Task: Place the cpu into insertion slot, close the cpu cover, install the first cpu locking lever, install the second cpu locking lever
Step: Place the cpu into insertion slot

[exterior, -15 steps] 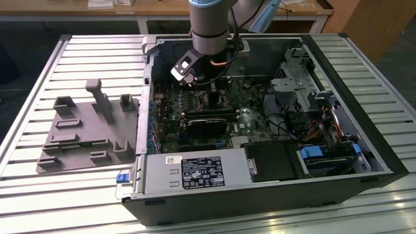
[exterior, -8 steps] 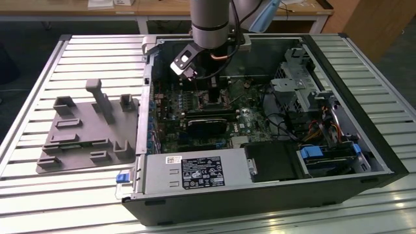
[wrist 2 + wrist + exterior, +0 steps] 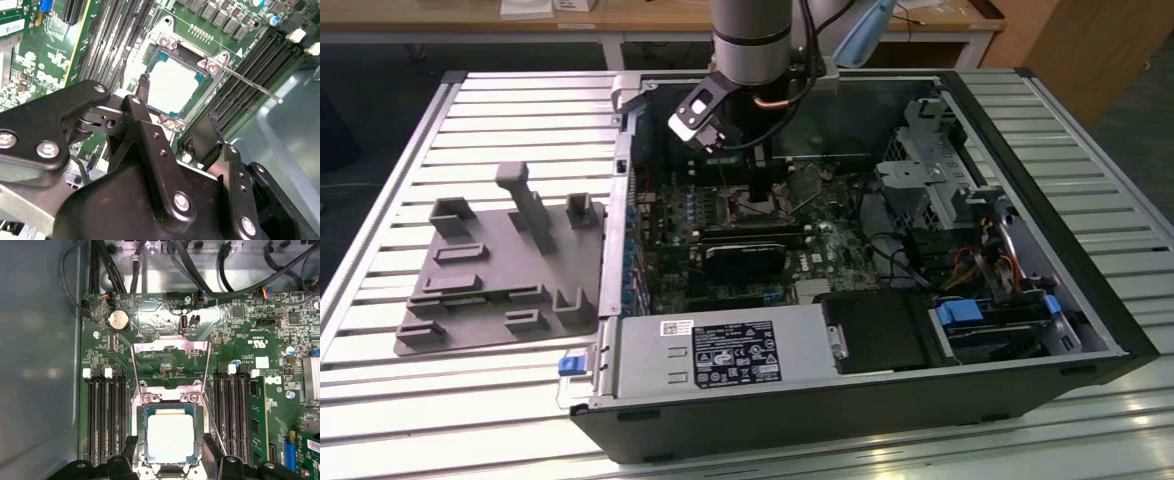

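Fingers (image 3: 212,450) stand parted and empty, straddling the cpu (image 3: 170,437), which looks seated in the insertion slot (image 3: 141,405); the cpu cover (image 3: 170,344) stands flipped open, not yet closed.

A grey moulded fixture (image 3: 494,270) lies on the slatted table (image 3: 400,400) beside the open computer case (image 3: 854,400).

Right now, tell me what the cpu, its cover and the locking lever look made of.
The cpu looks metal-topped: pale, matte silver, evenly bright. The cpu cover seems thin sheet metal, shiny with glints. The locking lever looks like bent steel wire, possibly plated.
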Motion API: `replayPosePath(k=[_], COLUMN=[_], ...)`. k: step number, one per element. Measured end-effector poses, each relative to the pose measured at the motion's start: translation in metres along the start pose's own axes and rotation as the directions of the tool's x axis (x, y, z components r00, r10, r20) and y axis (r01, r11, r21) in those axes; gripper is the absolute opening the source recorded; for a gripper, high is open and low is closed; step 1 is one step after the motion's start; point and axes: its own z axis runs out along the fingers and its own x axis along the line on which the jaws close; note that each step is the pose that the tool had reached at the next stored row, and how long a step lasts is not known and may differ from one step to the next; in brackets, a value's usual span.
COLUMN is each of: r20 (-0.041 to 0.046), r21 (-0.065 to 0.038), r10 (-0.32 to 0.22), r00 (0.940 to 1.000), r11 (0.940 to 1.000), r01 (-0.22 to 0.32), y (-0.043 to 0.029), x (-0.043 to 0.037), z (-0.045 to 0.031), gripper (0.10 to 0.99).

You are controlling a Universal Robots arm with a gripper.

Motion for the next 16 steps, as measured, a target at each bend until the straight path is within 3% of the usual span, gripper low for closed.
replayPosePath(k=[3,11,14,15,16], r20=[0.0002,0.0,0.0001,0.0001,0.0001], r21=[0.0,0.0,0.0,0.0,0.0], r10=[0.0,0.0,0.0,0.0,0.0], r00=[1.0,1.0,1.0,1.0,1.0], r11=[1.0,1.0,1.0,1.0,1.0], r01=[0.0,0.0,0.0,0.0,0.0], y=[0.0005,0.0007,0.0007,0.0007,0.0008], x=[0.0001,0.0001,0.0002,0.0001,0.0002], z=[-0.0055,-0.0074,-0.008,-0.0082,-0.0084], gripper=[0.612,0.596,0.412,0.412,0.353])
